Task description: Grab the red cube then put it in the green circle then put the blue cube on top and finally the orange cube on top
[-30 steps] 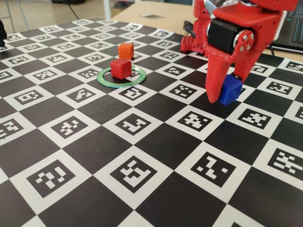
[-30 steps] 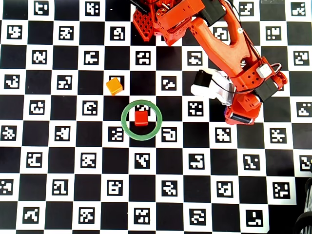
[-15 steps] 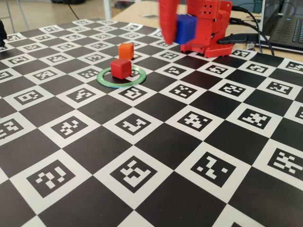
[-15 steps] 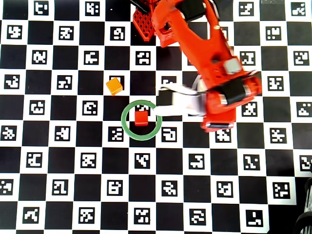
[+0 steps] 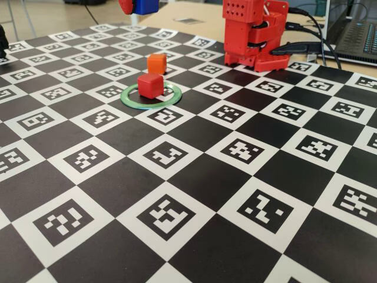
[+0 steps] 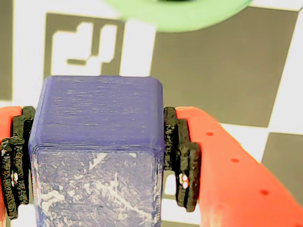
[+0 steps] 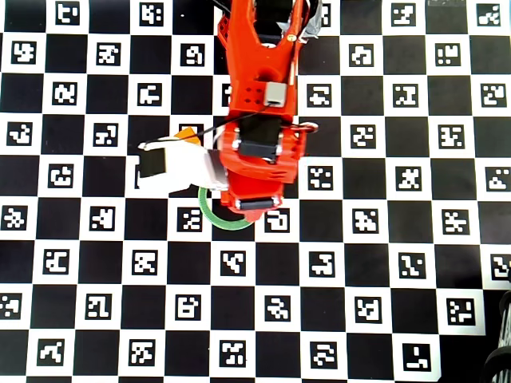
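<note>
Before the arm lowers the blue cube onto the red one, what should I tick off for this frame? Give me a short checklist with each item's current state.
1. Blue cube clamped in the tool: ok, the wrist view shows a black pad pressed against each side.
2. Red cube sits inside the green circle: ok in the fixed view.
3. Red cube's top is bare: ok, nothing rests on it.
4. Orange cube is clear of the ring: ok, it stands apart, behind the ring in the fixed view.
5. Blue cube centred over the red one: cannot tell. The arm hides the red cube in the overhead view, and the wrist view shows only the ring's edge.
</note>
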Robot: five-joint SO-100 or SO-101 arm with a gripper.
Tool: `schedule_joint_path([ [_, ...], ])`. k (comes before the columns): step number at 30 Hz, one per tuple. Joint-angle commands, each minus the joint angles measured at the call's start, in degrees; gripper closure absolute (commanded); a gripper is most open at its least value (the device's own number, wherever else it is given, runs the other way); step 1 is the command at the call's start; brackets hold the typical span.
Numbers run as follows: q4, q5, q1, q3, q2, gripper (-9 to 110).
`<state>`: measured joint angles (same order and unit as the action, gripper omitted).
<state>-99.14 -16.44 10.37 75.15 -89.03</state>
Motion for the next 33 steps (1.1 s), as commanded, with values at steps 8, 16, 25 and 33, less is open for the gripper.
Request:
schedule_joint_path([
  [8,2.6,-2.2,2.5,7.7,-8.1,89],
  [16,13.3,0.7,7.2,19.5,-9.8,89],
  [25,21.7,1.8,8.5,29.2,-14.9,89],
  [33,27.7,2.5,7.0,34.9,-16.8,89],
])
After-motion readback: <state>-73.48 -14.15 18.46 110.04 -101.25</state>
